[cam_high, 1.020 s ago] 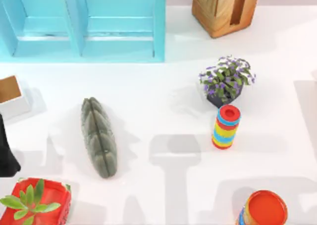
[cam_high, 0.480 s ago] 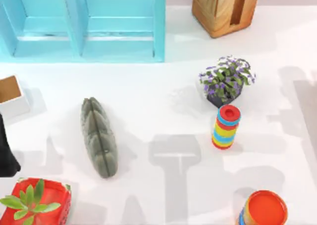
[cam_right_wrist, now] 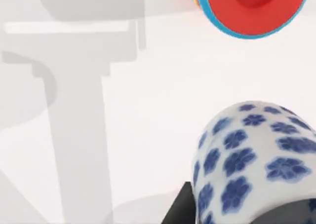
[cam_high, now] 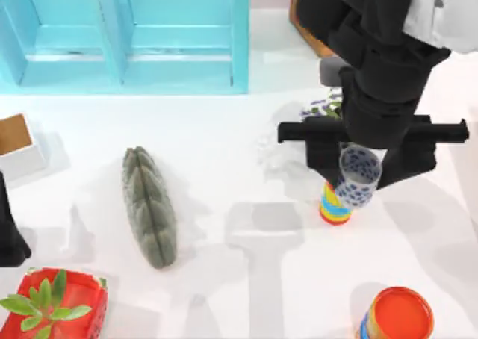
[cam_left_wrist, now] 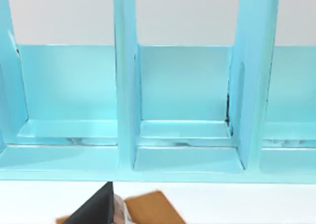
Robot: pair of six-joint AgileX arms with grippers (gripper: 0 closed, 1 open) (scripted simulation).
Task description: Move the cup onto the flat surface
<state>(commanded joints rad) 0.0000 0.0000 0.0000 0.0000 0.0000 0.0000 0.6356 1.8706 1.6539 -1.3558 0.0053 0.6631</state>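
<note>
Item: small opaque white cup with dark blue spots [cam_high: 358,176]. It hangs in my right claw [cam_high: 357,171], above the broad plain white bench [cam_high: 224,167], right of centre. In the top view it overlaps the upper part of the rainbow-striped ring stack [cam_high: 334,208]. In the right wrist view the cup [cam_right_wrist: 252,160] shows blue flower marks, with the stack's red top [cam_right_wrist: 249,7] near it. The claw's dark fingers [cam_high: 321,160] are clamped on the cup, one on each side.

Surroundings on the bench:
- Purple-flowered potted plant [cam_high: 323,109], just behind the cup and mostly covered by my right arm.
- Wooden box [cam_high: 302,22], at the far edge, largely hidden by the same arm.
- Turquoise open-fronted cabinet [cam_high: 123,36], far left; it also faces the left wrist camera [cam_left_wrist: 187,110].
- Long grey-green ridged gourd-like object [cam_high: 149,204], lying left of centre, well apart from the cup.
- Red planter with a green succulent [cam_high: 52,303], near left corner, cut off by the edge.
- White box with a brown top [cam_high: 16,141], at the left edge, partly cut off.
- Orange-topped striped can [cam_high: 396,316], near right, cut off at the bottom.

Left arm: parked at the left edge [cam_high: 9,231], a dark shape. I cannot tell how its claw stands.
</note>
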